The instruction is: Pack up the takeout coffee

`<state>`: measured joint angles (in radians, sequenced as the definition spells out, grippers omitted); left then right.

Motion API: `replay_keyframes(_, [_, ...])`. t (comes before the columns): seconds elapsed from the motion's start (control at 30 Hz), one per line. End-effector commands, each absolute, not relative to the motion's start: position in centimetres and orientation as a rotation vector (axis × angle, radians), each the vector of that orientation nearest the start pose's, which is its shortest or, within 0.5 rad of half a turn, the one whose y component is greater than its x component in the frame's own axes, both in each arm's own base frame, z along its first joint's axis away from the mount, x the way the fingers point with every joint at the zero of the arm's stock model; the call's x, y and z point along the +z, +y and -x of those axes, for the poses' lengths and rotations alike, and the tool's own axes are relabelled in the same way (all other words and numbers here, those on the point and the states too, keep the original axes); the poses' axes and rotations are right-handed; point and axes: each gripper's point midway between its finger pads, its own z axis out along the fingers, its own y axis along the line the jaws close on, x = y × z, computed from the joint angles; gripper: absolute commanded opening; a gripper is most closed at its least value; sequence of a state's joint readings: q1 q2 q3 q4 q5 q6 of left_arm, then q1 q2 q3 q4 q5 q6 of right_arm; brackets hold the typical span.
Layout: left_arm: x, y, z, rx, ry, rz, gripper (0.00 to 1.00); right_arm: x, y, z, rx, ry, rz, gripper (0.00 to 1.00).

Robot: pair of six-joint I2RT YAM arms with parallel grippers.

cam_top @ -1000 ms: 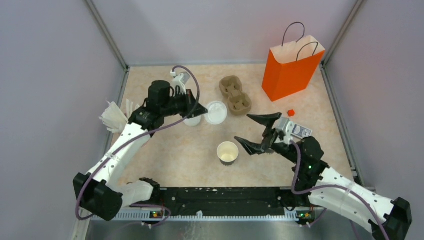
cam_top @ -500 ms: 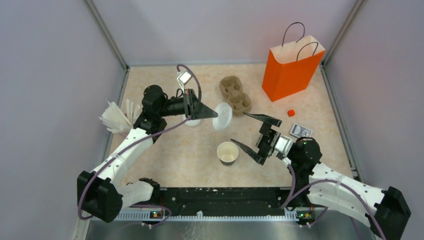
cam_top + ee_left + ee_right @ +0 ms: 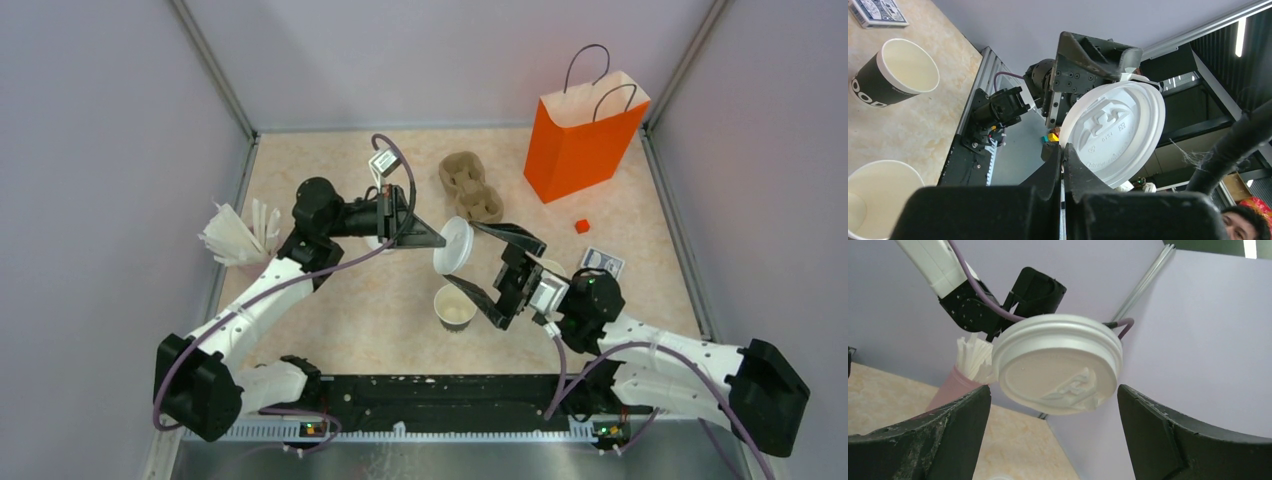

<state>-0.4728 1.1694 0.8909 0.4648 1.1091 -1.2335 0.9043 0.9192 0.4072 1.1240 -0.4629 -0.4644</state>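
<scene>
left end effector (image 3: 437, 243) clenched on rim of white lid (image 3: 452, 246), raised off desk (image 3: 340, 310). right end effector (image 3: 461, 253) released, fingers flanking lid. takeout coffee cup (image 3: 456, 307) upright on desk, uncovered, empty.

The lid (image 3: 452, 243), pinched in the left hand (image 3: 435, 242), hangs between the spread fingers of the right hand (image 3: 462, 255), which crowd the space above the open cup (image 3: 455, 307). The pulp tray (image 3: 470, 187) stands just behind. Bare desk (image 3: 350, 310) lies left of the cup.
</scene>
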Motion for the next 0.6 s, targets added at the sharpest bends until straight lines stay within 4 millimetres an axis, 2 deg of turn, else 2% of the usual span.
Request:
replay_keyframes(0.0, [36.2,-28.7,-16.7,-2.040,1.806,-0.536,0.00,40.7,28.3,-13.9,0.555,0.322,0.850,0.95])
replay_keyframes(0.17, [36.4,-28.7,-16.5,-2.055,1.806,-0.525,0.00,41.1,28.6,-13.3,0.546,0.287,0.850,0.95])
replay_keyframes(0.57, [36.2,-29.0,-16.0,-2.108,1.798,-0.503,0.01,41.2,29.3,-13.2,0.557,0.280,0.873,0.84])
